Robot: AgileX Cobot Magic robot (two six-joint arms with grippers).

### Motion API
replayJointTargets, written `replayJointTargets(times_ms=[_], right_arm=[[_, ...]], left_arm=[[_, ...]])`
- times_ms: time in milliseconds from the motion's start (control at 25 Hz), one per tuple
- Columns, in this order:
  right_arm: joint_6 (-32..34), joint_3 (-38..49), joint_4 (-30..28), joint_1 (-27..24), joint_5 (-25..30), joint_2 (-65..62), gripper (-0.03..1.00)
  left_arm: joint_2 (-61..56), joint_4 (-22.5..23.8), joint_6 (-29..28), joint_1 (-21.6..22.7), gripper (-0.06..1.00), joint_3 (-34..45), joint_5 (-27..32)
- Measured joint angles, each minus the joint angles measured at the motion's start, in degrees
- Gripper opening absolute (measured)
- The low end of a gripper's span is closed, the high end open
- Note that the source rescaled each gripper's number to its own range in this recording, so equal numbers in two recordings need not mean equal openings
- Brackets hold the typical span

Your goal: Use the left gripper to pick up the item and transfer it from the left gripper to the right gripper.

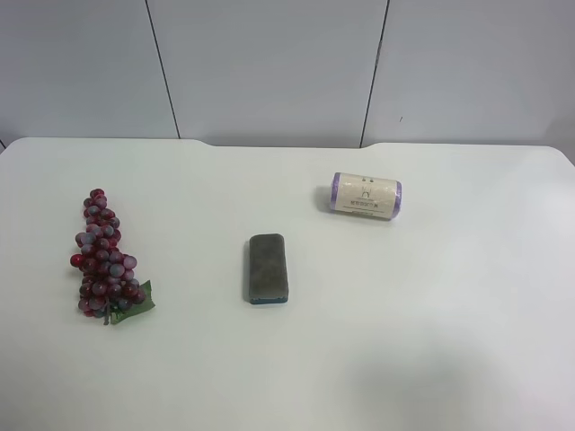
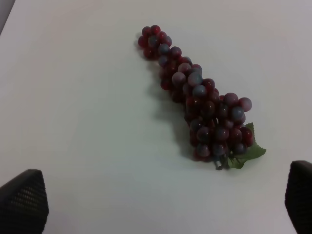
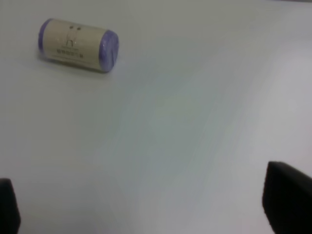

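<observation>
The bunch of dark-red and purplish grapes (image 1: 105, 256) lies flat on the white table at the exterior high view's left, its green leaf (image 1: 137, 302) at the near end. No arm shows in that view. In the left wrist view the grapes (image 2: 200, 102) lie ahead of my left gripper (image 2: 161, 207). Its two black fingertips (image 2: 22, 202) show only at the frame's corners, wide apart and empty. My right gripper (image 3: 146, 207) is also open and empty, over bare table, with only its fingertips (image 3: 287, 200) showing.
A dark grey rectangular block (image 1: 267, 268) lies mid-table. A cream roll with purple ends (image 1: 365, 196) lies on its side beyond it, and also shows in the right wrist view (image 3: 78, 45). The table's far edge (image 1: 287, 144) meets a grey panelled wall.
</observation>
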Motion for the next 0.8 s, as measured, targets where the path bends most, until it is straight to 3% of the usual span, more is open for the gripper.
replayJointTargets(times_ms=[800], right_arm=[[0.0,0.0,0.0,0.0,0.0,0.0,1.0]], left_arm=[[0.0,0.0,0.0,0.0,1.0,0.0,0.0]])
